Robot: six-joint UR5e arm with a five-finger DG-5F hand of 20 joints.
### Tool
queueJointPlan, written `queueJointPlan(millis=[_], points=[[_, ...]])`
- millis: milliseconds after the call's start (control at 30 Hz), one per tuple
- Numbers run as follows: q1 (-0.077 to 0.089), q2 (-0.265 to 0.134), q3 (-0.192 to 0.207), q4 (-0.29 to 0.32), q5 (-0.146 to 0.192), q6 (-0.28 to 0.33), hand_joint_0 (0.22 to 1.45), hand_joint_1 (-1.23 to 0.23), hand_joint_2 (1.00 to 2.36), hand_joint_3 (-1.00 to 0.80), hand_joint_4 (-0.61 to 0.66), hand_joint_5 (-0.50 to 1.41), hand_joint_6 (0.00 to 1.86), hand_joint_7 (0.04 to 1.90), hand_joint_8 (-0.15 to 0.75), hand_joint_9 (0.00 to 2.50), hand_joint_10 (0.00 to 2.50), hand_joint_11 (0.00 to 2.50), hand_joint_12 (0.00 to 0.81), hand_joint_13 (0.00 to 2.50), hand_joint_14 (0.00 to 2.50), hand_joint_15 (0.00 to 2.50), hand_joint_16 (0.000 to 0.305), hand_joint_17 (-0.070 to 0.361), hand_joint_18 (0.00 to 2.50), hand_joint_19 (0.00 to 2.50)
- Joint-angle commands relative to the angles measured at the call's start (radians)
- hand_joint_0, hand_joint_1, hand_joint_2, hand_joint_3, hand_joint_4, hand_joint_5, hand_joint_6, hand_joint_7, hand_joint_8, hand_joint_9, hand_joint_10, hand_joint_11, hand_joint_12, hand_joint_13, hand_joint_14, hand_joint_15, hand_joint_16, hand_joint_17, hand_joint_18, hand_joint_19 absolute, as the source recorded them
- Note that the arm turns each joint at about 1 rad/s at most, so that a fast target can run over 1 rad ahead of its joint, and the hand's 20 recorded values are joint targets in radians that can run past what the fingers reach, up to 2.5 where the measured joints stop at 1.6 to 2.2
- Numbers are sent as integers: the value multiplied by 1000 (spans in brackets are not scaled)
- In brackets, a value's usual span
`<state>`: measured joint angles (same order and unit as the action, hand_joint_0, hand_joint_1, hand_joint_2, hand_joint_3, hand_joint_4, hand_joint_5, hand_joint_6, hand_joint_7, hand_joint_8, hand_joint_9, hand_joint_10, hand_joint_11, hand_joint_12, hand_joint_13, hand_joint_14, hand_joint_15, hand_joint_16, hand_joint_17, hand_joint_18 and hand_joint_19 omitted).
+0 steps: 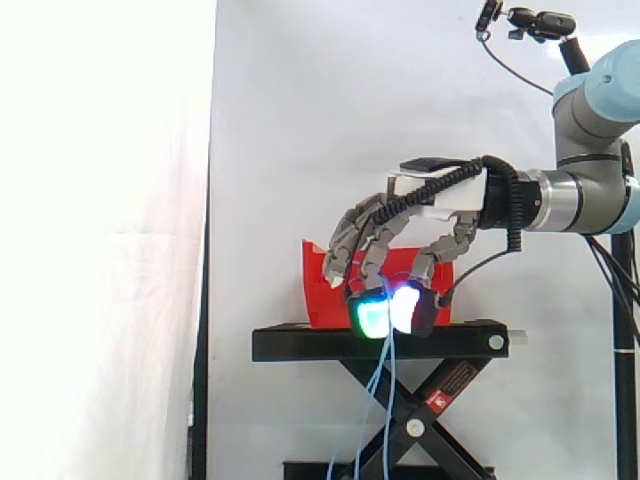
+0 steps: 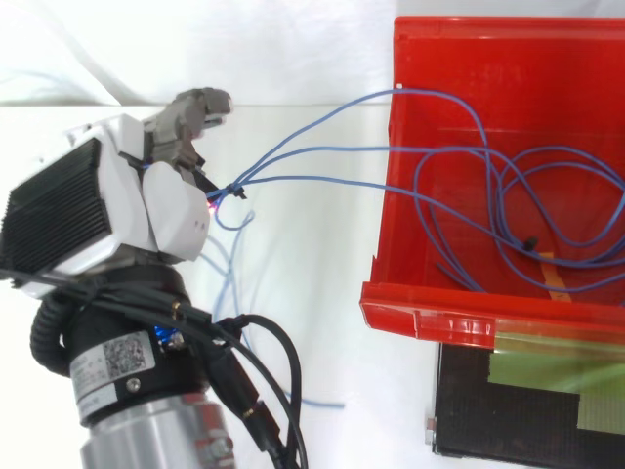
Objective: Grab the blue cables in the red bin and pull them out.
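Your fingers (image 1: 372,318) pinch the blue cables (image 2: 264,171). Draw the hand (image 2: 176,210) straight away from the red bin (image 2: 430,315), gripping firmly.

In the side view the robot hand (image 1: 445,203) hides much of the bin (image 1: 322,285), and the cables (image 1: 385,390) run off the bottom edge. From above, the right edge cuts off the bin.

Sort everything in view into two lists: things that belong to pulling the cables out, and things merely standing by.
Belonging to the job: the hand; the blue cables pinched in it; the red bin they trail from.
Standing by: the black stand under the bin; the white curtain behind.
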<state>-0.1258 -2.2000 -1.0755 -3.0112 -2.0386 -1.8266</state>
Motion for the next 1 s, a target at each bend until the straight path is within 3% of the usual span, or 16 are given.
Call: queueJointPlan(millis=[0,167,300,333,433,567,700,867,967], points=[[14,0,0,0,37,146,941,-791,1000,-1000,202,988,476,628,283,829,19,547,339,778,21,504,42,95,580,610],[38,0,2,-3,92,333,941,-791,1000,-1000,202,988,476,627,284,828,21,551,338,778,20,506,42,95,581,610],[57,0,0,-6,115,467,941,-791,1000,-1000,202,987,475,628,282,829,21,547,338,778,20,504,42,95,581,610],[69,0,0,-12,127,556,941,-791,1000,-1000,203,986,475,636,283,828,21,547,338,778,20,504,42,95,582,608],[84,0,0,-23,139,662,940,-792,1000,-1000,202,988,474,629,283,827,19,552,337,778,20,508,42,95,582,610],[97,0,0,-25,149,748,941,-791,1000,-1000,201,987,475,628,283,828,20,551,340,777,20,508,42,94,582,610],[115,0,0,-32,156,886,940,-792,1000,-1000,202,987,475,628,283,827,21,550,339,776,22,503,42,94,582,610],[126,-1,0,-37,161,973,940,-792,1000,-1000,202,988,473,629,286,832,22,547,341,777,21,509,42,94,581,610],[133,0,0,-37,163,1060,939,-793,1000,-1000,201,988,472,630,284,836,19,551,341,778,21,506,42,94,580,610]])
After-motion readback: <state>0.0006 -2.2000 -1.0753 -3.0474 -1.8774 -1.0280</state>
